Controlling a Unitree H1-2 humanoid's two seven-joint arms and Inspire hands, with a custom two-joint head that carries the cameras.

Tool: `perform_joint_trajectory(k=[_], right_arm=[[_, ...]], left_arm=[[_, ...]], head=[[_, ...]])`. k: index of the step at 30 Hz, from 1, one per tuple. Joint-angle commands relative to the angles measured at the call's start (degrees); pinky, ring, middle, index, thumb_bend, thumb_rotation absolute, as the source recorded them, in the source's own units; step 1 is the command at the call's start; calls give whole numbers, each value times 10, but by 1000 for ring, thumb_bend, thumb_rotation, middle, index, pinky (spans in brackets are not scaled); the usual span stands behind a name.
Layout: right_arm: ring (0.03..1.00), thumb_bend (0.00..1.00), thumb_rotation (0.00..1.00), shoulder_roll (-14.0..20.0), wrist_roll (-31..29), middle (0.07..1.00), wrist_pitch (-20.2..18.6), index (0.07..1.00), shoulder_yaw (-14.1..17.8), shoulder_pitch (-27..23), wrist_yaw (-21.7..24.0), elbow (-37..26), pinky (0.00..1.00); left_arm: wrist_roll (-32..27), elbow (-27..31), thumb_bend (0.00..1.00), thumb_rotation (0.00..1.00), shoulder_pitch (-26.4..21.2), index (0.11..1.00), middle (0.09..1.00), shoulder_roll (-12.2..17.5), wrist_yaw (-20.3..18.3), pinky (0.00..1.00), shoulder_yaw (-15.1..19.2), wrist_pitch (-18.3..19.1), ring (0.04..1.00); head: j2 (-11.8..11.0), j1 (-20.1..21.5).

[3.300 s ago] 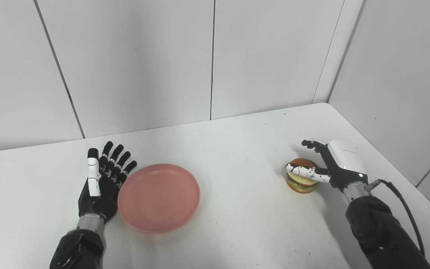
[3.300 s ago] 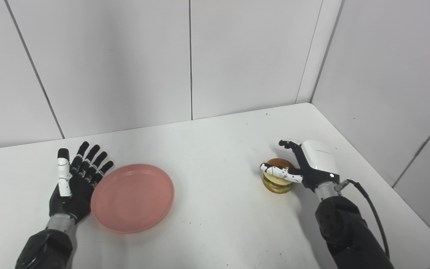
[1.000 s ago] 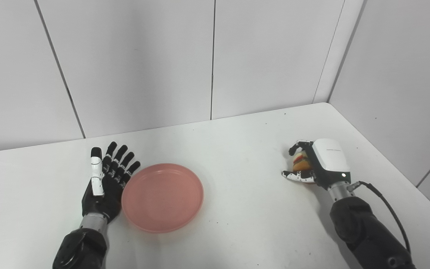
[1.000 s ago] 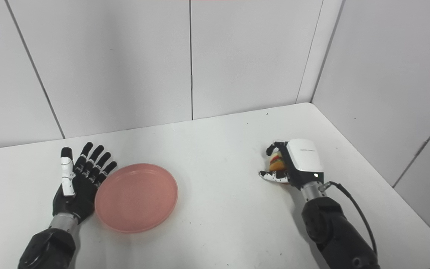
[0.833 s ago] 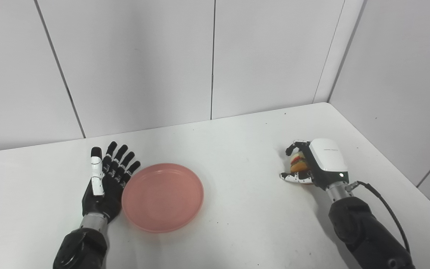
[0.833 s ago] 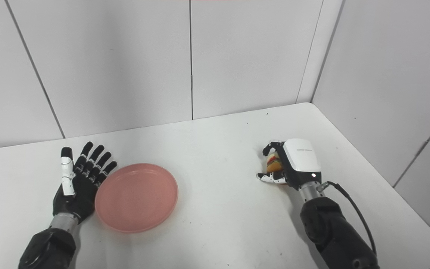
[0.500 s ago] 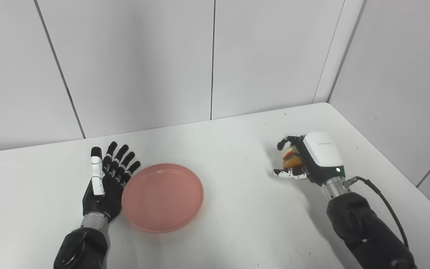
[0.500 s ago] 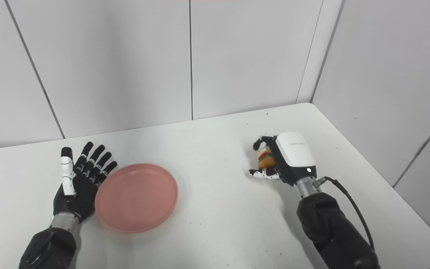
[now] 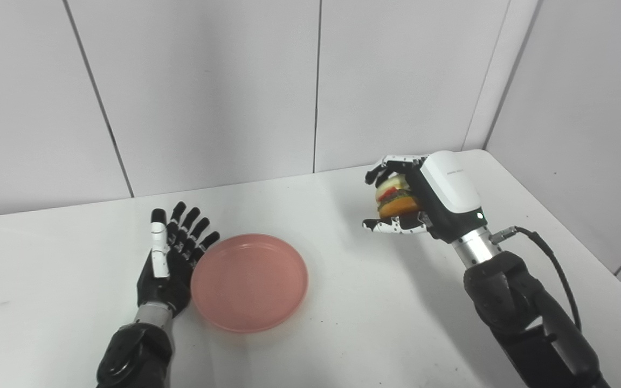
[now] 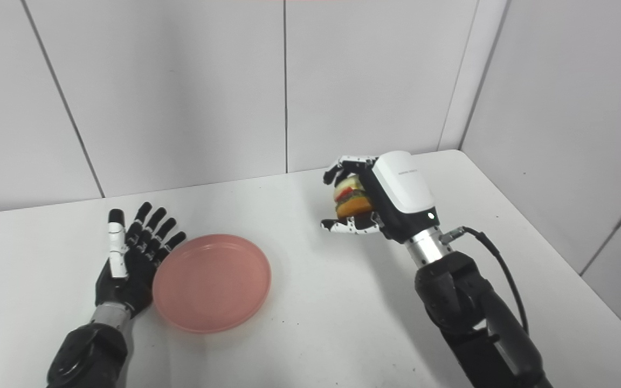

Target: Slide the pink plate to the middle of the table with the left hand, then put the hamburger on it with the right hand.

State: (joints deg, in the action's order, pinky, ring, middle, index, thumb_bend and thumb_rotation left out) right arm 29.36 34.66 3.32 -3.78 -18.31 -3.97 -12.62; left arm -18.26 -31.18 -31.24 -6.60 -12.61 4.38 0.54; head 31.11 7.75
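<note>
Right hand (image 9: 429,199) grips the layered hamburger (image 9: 395,198) (tilted sideways); left hand (image 9: 167,258) lies spread, empty.

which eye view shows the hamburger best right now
Neither by much, but the left eye view is slightly better: the hamburger shows its layers between the fingers of the right hand. The right eye view shows it the same way, half hidden behind the hand's white back.
</note>
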Motion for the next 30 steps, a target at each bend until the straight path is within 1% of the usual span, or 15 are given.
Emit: perform_joint_trajectory(k=[1, 2, 3, 4, 7, 11, 12, 16, 17, 18, 20, 22, 23, 27, 30], right_arm=[[292, 521, 0, -10, -10, 474, 22, 488, -1, -27, 5, -12, 233], [288, 521, 0, -15, -12, 474, 24, 488, -3, -29, 7, -9, 231], [282, 521, 0, -24, -10, 474, 27, 488, -6, -32, 6, -5, 226], [271, 522, 0, -30, -9, 473, 30, 487, -8, -34, 4, -1, 216], [275, 522, 0, -52, -12, 473, 47, 487, -21, -41, 4, 17, 219], [290, 523, 0, -78, -12, 474, 67, 487, -41, -47, 6, 40, 232], [276, 523, 0, -85, -10, 473, 70, 487, -46, -48, 6, 45, 218], [258, 524, 0, -122, 9, 473, 65, 485, -76, -49, 13, 49, 199], [270, 518, 0, -127, 9, 434, 64, 512, -80, -50, 15, 51, 211], [274, 515, 0, -133, 9, 421, 66, 522, -85, -50, 15, 57, 215], [275, 522, 0, -144, 12, 463, 73, 493, -94, -53, 11, 77, 214], [296, 516, 0, -153, 16, 424, 81, 524, -101, -54, 5, 100, 231], [296, 521, 0, -157, 19, 455, 86, 502, -104, -55, 1, 110, 230], [306, 515, 0, -169, 35, 420, 103, 530, -114, -57, -17, 154, 239], [307, 515, 0, -172, 44, 416, 134, 533, -122, -65, -44, 205, 241]], left_arm=[[12, -15, 864, 890, -11, 1000, 970, -10, 4, 802, -7, -12, 939], [15, -22, 860, 892, -12, 1000, 970, -13, 5, 795, -10, -20, 940], [18, -27, 856, 897, -13, 1000, 969, -15, 5, 790, -13, -28, 940], [21, -33, 854, 898, -14, 1000, 964, -18, 6, 781, -15, -35, 937], [28, -48, 851, 893, -16, 1000, 954, -28, 12, 777, -16, -48, 930], [27, -76, 852, 875, -25, 1000, 943, -33, 12, 787, -11, -67, 929], [27, -81, 856, 867, -26, 1000, 937, -34, 12, 789, -10, -70, 926], [34, -91, 864, 865, -26, 1000, 932, -32, 14, 782, -11, -84, 923], [35, -92, 867, 869, -26, 1000, 931, -32, 16, 778, -12, -86, 920], [37, -93, 868, 870, -26, 1000, 931, -31, 18, 777, -12, -88, 919], [40, -92, 872, 872, -25, 1000, 931, -31, 21, 779, -12, -88, 916], [44, -91, 870, 877, -24, 1000, 932, -31, 22, 779, -11, -88, 913], [45, -91, 871, 878, -24, 1000, 931, -31, 22, 774, -11, -88, 911], [45, -95, 875, 873, -24, 1000, 929, -31, 21, 774, -9, -90, 910], [46, -97, 878, 870, -25, 1000, 928, -31, 20, 773, -10, -91, 906]], head=[[-2, -4], [-3, -22], [-3, -24], [-4, -42], [-5, -64], [-9, -85], [-9, -87], [-10, -102], [-10, -104], [-11, -108], [-10, -112], [-11, -115], [-11, -116], [-13, -124], [-16, -130]])
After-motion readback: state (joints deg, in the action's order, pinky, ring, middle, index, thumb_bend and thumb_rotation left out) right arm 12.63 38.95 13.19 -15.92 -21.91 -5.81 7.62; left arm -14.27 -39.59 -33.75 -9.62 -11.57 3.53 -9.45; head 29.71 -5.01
